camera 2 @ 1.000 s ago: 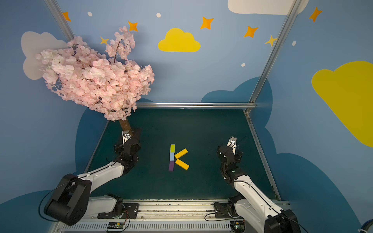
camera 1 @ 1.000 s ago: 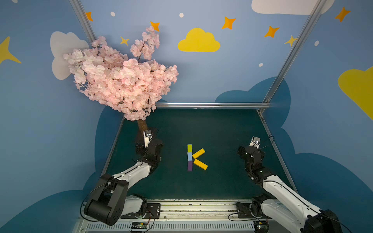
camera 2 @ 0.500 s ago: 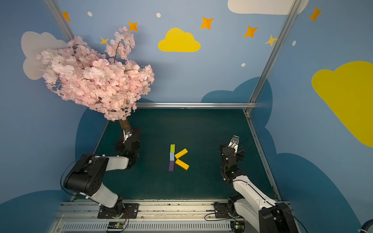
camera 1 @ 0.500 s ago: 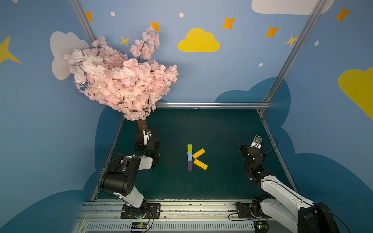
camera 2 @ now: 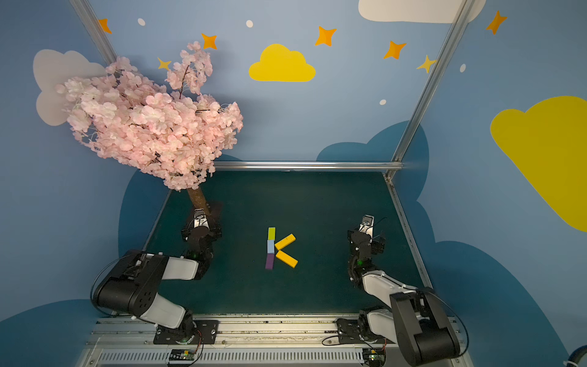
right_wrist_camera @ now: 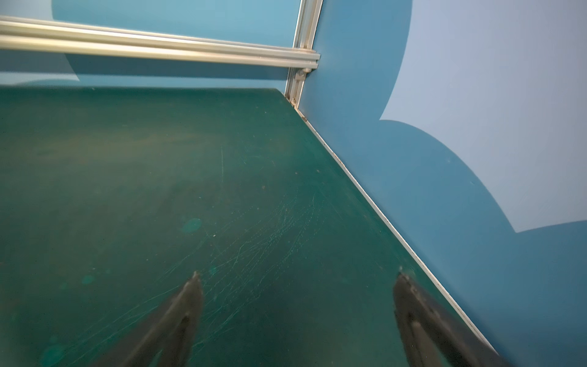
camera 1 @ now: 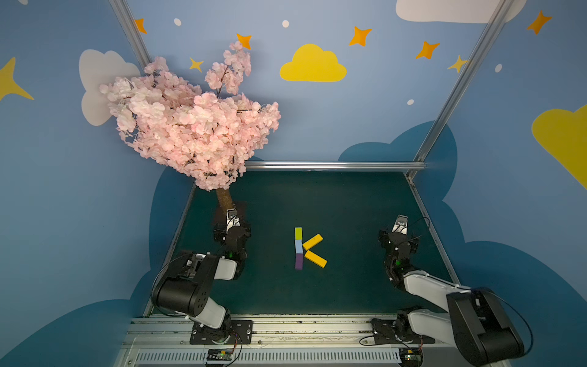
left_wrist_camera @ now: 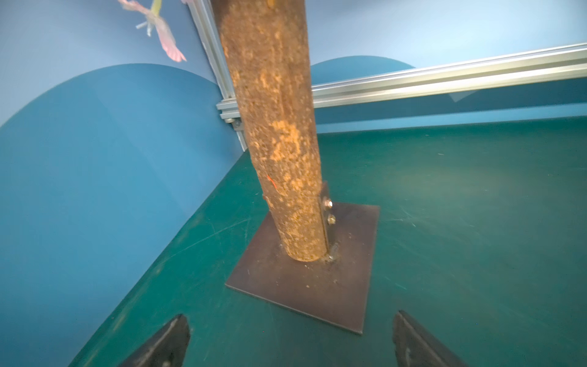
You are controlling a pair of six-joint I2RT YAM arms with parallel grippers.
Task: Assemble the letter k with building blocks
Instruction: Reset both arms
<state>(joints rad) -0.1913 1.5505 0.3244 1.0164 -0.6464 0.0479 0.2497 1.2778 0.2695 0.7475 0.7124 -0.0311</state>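
Dark green counter (camera 1: 349, 206), centre: letter K (camera 1: 309, 249) of flat blocks. Stem, near to far: purple block (camera 1: 299, 262), light-blue block (camera 1: 298, 246), lime-green block (camera 1: 298, 233); two orange-yellow diagonal blocks (camera 1: 315, 258) beside it. Left gripper (left_wrist_camera: 290, 316) and right gripper (right_wrist_camera: 298, 274): spread, empty, well apart on either side.

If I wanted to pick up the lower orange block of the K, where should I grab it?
Probably from straight above, across the long edges of the lower orange block, near its outer half. It lies flat, and its inner end sits close to the purple block, crowding that end.
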